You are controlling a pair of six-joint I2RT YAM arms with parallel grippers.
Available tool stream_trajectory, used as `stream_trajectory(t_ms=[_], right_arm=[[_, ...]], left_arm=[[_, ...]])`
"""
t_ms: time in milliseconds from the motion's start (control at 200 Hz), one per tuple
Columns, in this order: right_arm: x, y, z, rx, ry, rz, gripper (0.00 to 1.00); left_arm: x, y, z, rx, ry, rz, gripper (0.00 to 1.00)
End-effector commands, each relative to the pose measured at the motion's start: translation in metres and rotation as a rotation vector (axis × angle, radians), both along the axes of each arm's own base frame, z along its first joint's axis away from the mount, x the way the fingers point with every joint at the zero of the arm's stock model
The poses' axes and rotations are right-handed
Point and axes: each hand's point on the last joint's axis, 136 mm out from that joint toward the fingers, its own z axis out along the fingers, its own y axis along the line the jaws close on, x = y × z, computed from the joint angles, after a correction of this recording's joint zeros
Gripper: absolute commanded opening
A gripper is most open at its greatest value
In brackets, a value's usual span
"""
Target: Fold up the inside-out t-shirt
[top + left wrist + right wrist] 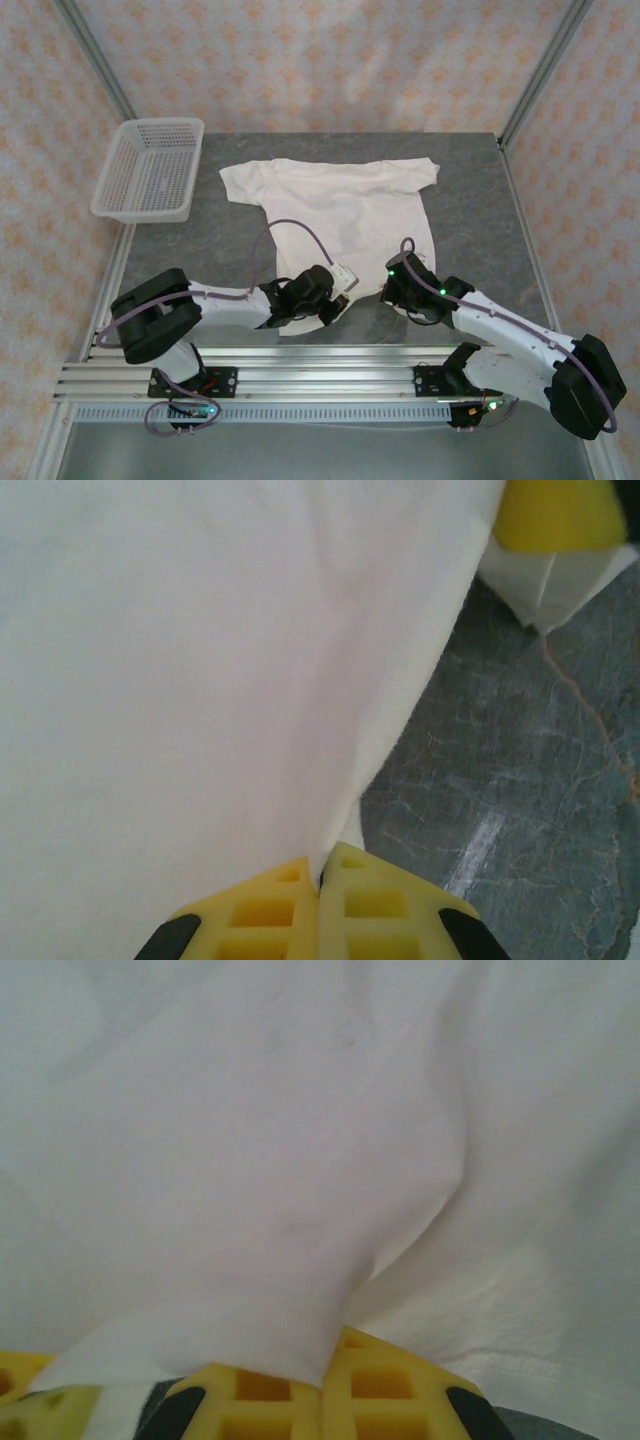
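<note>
The inside-out t-shirt [345, 205] lies spread on the grey table [480, 210], sleeves at the far side and hem toward the arms. My left gripper [337, 300] is at the hem, a little left of its middle. In the left wrist view its yellow fingers [275, 910] are shut on a pinch of the t-shirt [200, 680] at its edge. My right gripper [400, 287] is at the hem's near right part. In the right wrist view its fingers [390, 1385] are shut on a raised fold of the t-shirt [300, 1180]. The hem under both wrists is hidden from above.
A white mesh basket [150, 168] stands at the table's far left corner. Bare grey tabletop [520, 780] lies right of the shirt's edge. Patterned walls and metal frame posts enclose the table. The aluminium base rail [300, 380] runs along the near edge.
</note>
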Motion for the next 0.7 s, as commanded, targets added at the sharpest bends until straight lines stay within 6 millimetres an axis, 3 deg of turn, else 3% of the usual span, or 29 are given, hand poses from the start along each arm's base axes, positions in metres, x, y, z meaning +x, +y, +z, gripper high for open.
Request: stream_trajectory(t_ms=[0, 215, 280, 585, 696], right_arm=[[0.001, -0.014, -0.001, -0.058, -0.009, -0.033, 0.07], [-0.001, -0.009, -0.002, -0.046, -0.019, 0.017, 0.19], [-0.001, -0.001, 0.000, -0.010, -0.026, 0.047, 0.23], [-0.002, 0.014, 0.004, 0.062, -0.029, 0.091, 0.27], [-0.004, 0.039, 0.018, 0.159, -0.076, 0.174, 0.32]], left_arm=[[0.002, 0.005, 0.023, -0.065, -0.005, 0.014, 0.00], [0.003, 0.007, 0.032, -0.097, 0.005, 0.013, 0.00], [0.004, 0.006, 0.029, -0.099, 0.016, 0.012, 0.05], [0.003, -0.001, 0.022, -0.109, 0.050, 0.002, 0.08], [0.005, 0.003, 0.024, -0.109, 0.047, 0.011, 0.01]])
